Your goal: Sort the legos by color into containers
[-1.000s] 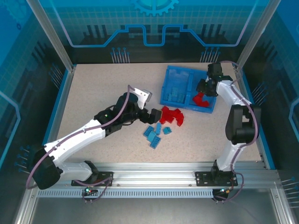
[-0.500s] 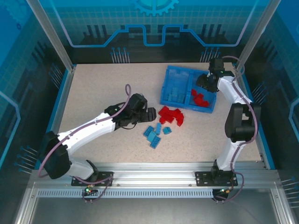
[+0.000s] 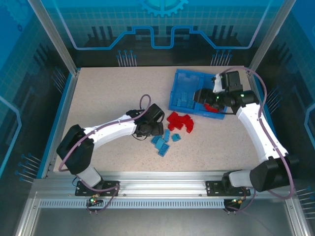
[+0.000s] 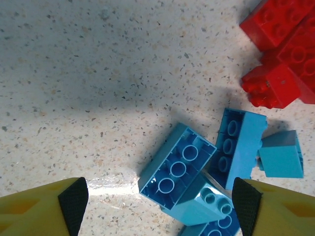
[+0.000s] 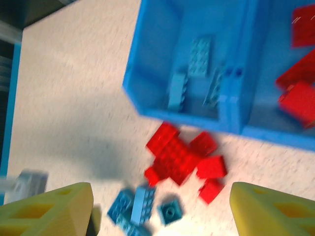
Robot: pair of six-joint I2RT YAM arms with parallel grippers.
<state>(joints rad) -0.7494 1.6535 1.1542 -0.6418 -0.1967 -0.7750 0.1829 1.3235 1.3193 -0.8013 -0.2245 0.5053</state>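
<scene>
Four or five blue legos (image 4: 177, 172) and a heap of red legos (image 3: 180, 122) lay loose on the table (image 3: 108, 93). In the tray (image 3: 173, 101), three pale blue bricks sat in the left compartment and several red in the right. The left gripper (image 4: 160, 204) gaped empty over the loose blue ones. The right gripper (image 3: 204, 96) hung wide and empty above the tray.

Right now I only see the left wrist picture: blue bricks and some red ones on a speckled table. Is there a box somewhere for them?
Observer: Yes, a blue tray with two compartments sits just beyond the red pile.
Visitor: Is anything in it?
Observer: Blue bricks lie in its left compartment.
Visitor: And the right one?
Observer: Red bricks lie there.
</scene>
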